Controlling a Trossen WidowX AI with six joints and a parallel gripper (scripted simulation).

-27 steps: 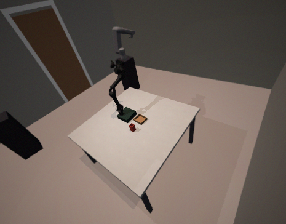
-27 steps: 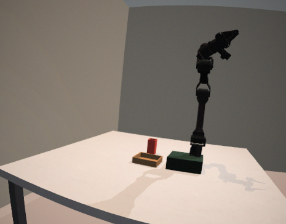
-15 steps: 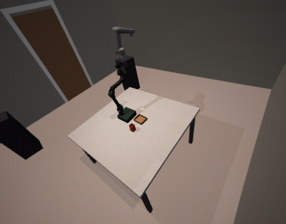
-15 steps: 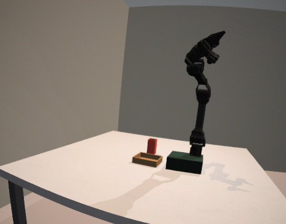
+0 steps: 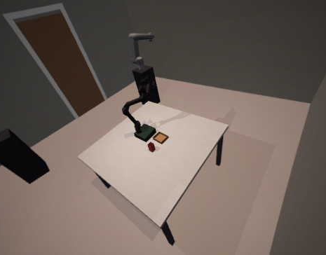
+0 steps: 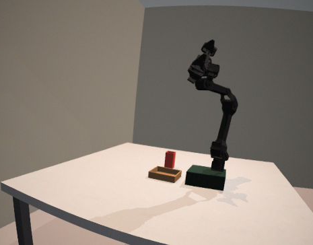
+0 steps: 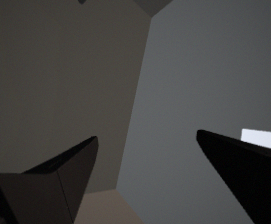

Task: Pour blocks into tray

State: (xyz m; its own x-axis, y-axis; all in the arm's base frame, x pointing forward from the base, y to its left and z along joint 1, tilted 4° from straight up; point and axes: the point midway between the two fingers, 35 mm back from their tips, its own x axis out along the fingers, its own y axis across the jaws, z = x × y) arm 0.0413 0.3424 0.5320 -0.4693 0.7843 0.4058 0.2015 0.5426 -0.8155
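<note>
the gripper (image 5: 146, 87) (image 6: 209, 47) (image 7: 147, 137) is hanging high over the table (image 5: 189, 164) (image 6: 94, 188), its fingers spread wide and holding nothing. the red cup (image 5: 151, 147) (image 6: 169, 159) is standing upright just beside the shallow tray (image 5: 160, 137) (image 6: 165, 175); i can't make out the blocks. for a good pickup, i'd be wanting the wrist turned toward the cup, then a slow, centred approach, clear of the tray, with a level squeeze.
</note>
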